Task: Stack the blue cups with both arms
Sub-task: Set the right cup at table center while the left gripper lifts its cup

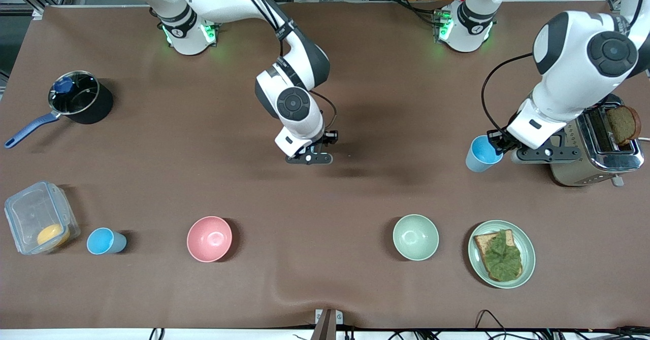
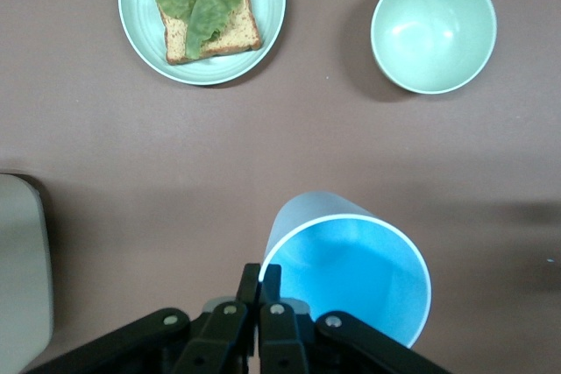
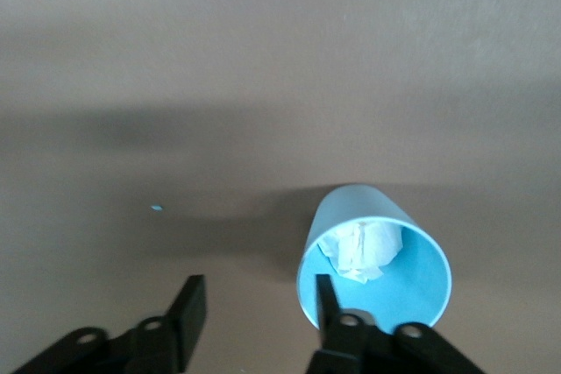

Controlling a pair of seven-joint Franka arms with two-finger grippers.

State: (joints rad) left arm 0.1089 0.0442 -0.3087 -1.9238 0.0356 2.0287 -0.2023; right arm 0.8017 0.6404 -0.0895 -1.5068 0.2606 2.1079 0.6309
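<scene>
My left gripper is shut on the rim of a blue cup and holds it tilted beside the toaster; in the left wrist view the fingers pinch the cup's rim. My right gripper is open over the table's middle. The right wrist view shows a second blue cup with crumpled white paper in it, standing beside one finger, outside the open gripper. That cup is hidden under the hand in the front view. A third blue cup stands near the front camera, beside the plastic box.
A pink bowl, a pale green bowl and a plate with bread and lettuce stand nearest the front camera. A toaster holds a bread slice. A pot and a clear box are at the right arm's end.
</scene>
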